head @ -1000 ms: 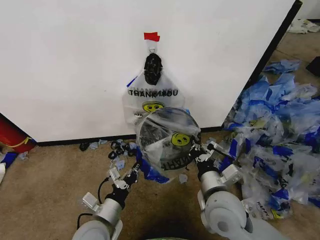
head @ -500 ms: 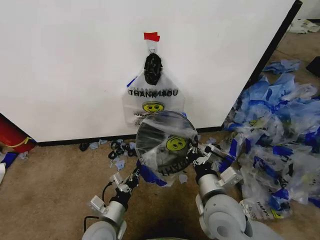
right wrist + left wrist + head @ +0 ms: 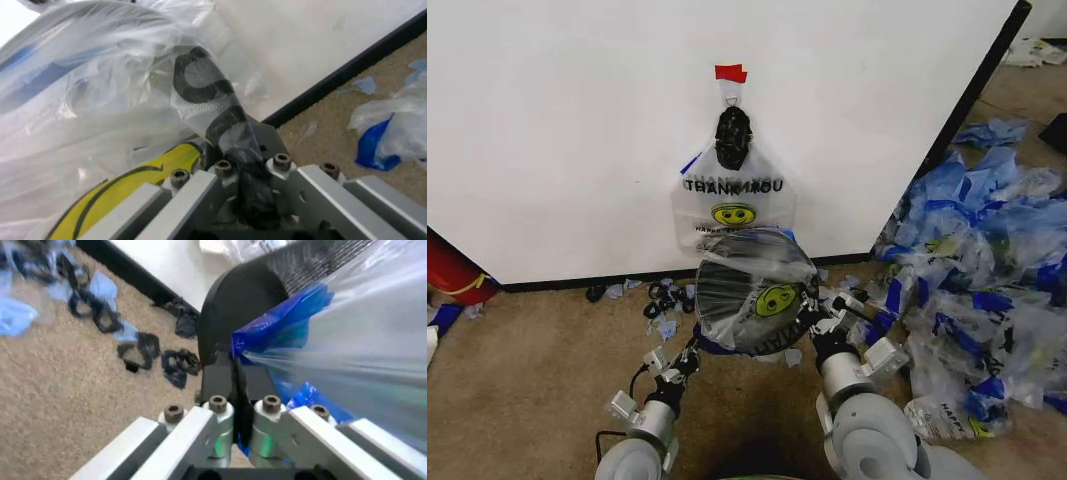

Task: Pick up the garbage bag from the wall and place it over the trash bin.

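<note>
Both arms are up in front of the wall (image 3: pixel 567 130), and between them hangs the trash bin (image 3: pixel 732 290), tipped so its round mouth faces the camera, with a garbage bag (image 3: pixel 772 300) already stretched across it, the yellow smiley sitting low on the front. The left gripper (image 3: pixel 689 352) is clamped shut on the bin's lower left rim, and the left wrist view shows its fingers (image 3: pixel 230 382) pinching black rim and blue-taped plastic together. The right gripper (image 3: pixel 815 318) is closed on the right side, its wrist view showing dark mesh and clear film squeezed between the fingers (image 3: pixel 250 145). So the bin is off the floor, held just in front of the wall's black bottom strip. Another bag (image 3: pixel 733 195) with the THANK YOU print hangs on the wall under a black knot (image 3: pixel 733 137) and red tape (image 3: pixel 730 72). By the look of it, the covering is largely done: plastic spans the opening. What seems left is seating the edges evenly around the rim and setting the bin down on the carpet (image 3: pixel 537 360), among the scraps and beside the heap of bags (image 3: pixel 987 270) on the right.
</note>
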You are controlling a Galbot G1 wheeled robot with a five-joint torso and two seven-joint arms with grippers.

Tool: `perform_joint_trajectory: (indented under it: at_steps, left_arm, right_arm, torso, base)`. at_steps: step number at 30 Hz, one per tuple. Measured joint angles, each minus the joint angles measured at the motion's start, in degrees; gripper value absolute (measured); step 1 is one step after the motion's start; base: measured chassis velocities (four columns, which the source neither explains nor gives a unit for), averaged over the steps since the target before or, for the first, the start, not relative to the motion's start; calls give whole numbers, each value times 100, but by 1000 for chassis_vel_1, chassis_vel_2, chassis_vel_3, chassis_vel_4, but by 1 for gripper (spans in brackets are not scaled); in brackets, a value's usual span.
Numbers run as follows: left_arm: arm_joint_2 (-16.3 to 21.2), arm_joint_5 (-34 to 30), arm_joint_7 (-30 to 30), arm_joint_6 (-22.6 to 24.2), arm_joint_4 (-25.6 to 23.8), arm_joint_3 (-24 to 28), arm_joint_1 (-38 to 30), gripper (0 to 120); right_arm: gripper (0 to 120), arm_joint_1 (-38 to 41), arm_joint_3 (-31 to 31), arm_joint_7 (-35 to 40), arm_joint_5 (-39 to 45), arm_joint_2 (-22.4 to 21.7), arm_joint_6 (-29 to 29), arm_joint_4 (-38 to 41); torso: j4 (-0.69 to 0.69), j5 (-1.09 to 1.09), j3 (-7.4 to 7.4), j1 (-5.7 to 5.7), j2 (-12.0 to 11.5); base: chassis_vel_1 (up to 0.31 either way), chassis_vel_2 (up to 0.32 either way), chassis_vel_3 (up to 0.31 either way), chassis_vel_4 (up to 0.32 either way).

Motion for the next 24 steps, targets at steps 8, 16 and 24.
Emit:
perform_joint_trajectory:
  at_steps: [8,16,24]
  left_arm:
    - [416,500,-480,150,-523,-418,353,34]
    - [738,672,-681,159,-661,-591,417,63]
    - [1002,692,-702,147,-650,-663,269,88]
  right_arm:
    - [0,-7,15,-95,-28,-146,21,-90]
    - [0,-70,-147,-611,-85,-853,172,-193]
    - [0,-48,-644,-1191,-254,-1643,455,-288]
  torso:
    - [1,0,0,0,0]
    - [1,1,0,0,0]
    - [0,0,0,0,0]
  base:
    - [0,0,0,0]
    - [0,0,0,0]
    - [0,0,0,0]
